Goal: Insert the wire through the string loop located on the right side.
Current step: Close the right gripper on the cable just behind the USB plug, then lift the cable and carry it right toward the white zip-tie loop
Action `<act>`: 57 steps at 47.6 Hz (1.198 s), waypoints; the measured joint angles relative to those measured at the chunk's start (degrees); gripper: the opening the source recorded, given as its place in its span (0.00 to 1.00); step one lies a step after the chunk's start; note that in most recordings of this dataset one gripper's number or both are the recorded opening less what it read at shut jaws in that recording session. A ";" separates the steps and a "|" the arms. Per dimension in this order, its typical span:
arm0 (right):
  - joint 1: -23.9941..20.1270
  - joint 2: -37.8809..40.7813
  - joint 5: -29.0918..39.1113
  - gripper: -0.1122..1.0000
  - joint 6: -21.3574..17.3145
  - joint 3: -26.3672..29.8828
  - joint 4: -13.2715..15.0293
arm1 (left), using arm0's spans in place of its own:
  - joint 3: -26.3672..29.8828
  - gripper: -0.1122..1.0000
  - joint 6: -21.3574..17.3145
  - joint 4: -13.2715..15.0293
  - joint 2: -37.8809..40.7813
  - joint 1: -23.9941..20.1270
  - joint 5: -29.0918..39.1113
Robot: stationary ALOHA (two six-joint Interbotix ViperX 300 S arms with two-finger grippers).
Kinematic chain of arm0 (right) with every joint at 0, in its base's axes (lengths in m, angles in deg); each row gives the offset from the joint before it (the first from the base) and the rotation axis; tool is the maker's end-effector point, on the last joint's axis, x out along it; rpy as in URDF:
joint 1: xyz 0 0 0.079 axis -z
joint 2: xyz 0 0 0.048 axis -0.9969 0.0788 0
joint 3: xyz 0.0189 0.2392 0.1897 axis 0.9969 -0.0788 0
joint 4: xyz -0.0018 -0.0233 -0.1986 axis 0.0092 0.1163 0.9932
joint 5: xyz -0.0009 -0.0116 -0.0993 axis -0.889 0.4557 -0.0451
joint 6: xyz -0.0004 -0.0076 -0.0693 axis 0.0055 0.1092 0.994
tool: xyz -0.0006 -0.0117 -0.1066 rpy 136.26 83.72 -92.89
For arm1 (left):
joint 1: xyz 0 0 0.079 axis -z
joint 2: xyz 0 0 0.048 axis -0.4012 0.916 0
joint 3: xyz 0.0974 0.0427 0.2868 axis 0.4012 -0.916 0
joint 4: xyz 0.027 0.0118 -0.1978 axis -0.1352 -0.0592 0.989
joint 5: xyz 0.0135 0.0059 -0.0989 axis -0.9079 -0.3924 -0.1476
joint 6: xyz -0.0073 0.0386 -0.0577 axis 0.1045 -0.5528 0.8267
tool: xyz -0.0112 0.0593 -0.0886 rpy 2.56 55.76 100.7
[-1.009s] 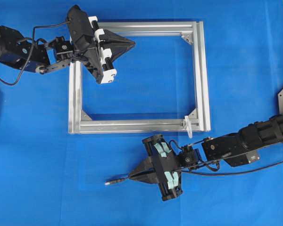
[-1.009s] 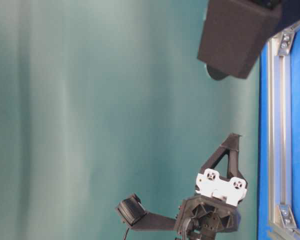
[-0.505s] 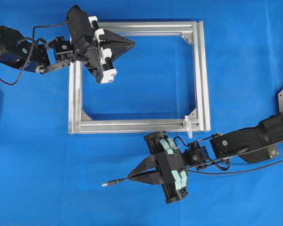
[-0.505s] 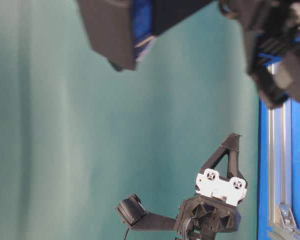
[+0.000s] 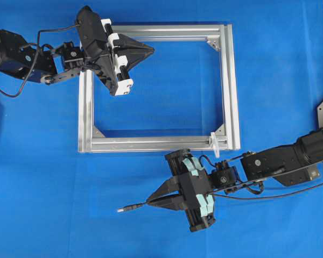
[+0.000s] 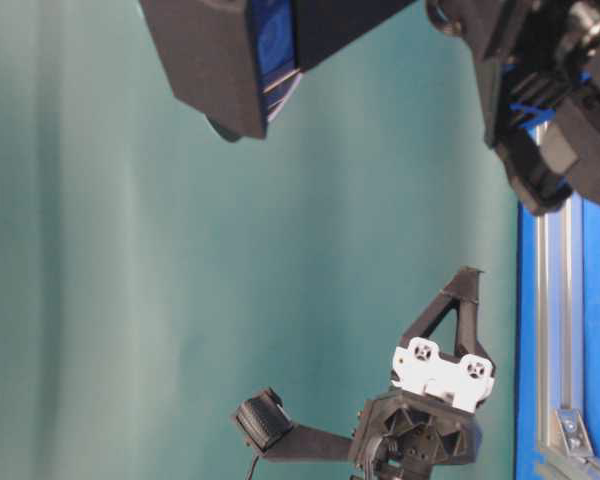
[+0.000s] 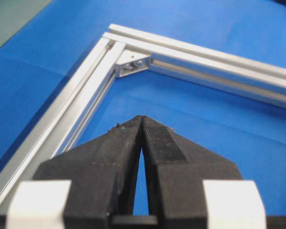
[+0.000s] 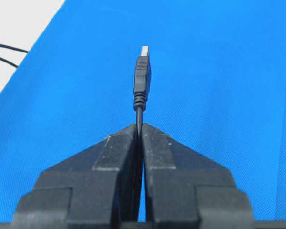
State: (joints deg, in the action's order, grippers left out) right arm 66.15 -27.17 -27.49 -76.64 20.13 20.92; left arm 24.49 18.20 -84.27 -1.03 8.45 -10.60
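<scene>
The left end effector (image 5: 148, 49) hung closed and empty over the aluminium frame (image 5: 229, 86) at its far-left corner. Near the counter's (image 5: 43, 161) front edge, the right end effector (image 5: 151, 202) pinched the wire (image 5: 130, 206), well apart from the string loop (image 5: 215, 144) at the frame's near-right corner.

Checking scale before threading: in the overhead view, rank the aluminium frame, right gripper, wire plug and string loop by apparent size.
1. aluminium frame
2. right gripper
3. and 4. wire plug and string loop: both tiny, too alike to rank.
</scene>
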 measured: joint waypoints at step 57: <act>-0.26 -3.52 0.53 0.07 -0.62 -5.10 -0.18 | 0.00 0.10 0.09 0.09 0.00 0.70 0.00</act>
State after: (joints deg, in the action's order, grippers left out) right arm 65.88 -30.69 -26.96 -77.26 15.03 20.74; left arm 24.49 18.29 -84.19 -1.03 9.15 -10.60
